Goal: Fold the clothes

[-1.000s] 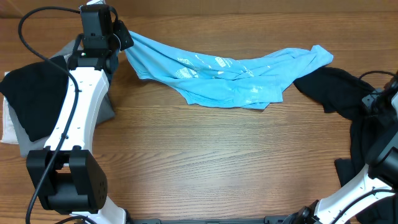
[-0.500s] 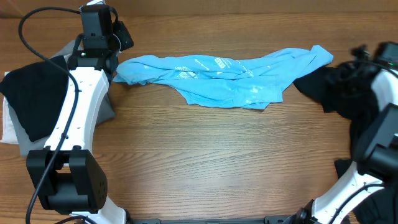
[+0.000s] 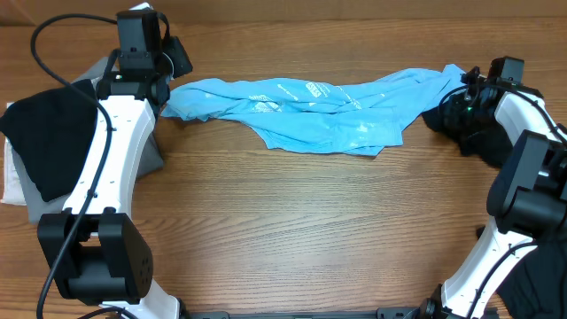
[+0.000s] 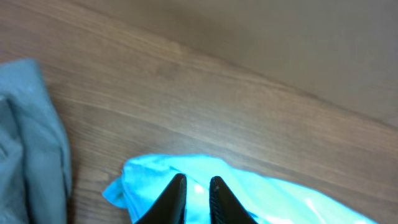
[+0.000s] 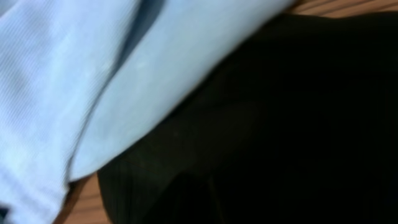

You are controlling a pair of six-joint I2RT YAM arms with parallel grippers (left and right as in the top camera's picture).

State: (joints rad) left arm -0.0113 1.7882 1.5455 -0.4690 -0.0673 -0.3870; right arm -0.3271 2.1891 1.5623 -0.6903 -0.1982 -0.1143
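The sky-blue T-shirt point(image 3: 328, 106) with white lettering lies crumpled in a long strip across the back of the table. My left gripper point(image 3: 171, 60) hovers well above and behind its left end, with nothing in it. In the left wrist view the fingers point(image 4: 196, 186) stand narrowly apart over the blue shirt point(image 4: 280, 199). My right gripper point(image 3: 461, 99) is at the shirt's right end, where it meets a black garment point(image 3: 483, 128). The right wrist view shows mostly blue shirt point(image 5: 93, 74) and black garment point(image 5: 280, 112); its fingers are lost against the black.
A pile at the left holds a black garment point(image 3: 44, 142) on grey cloth point(image 3: 152, 152) and white cloth point(image 3: 12, 182). The grey cloth also shows in the left wrist view point(image 4: 31, 149). More black fabric point(image 3: 532, 275) lies at the front right.
The shirt's left end, held up by my left gripper a second ago, has dropped to the table. My right arm has swung in from the right edge to the shirt's right end.
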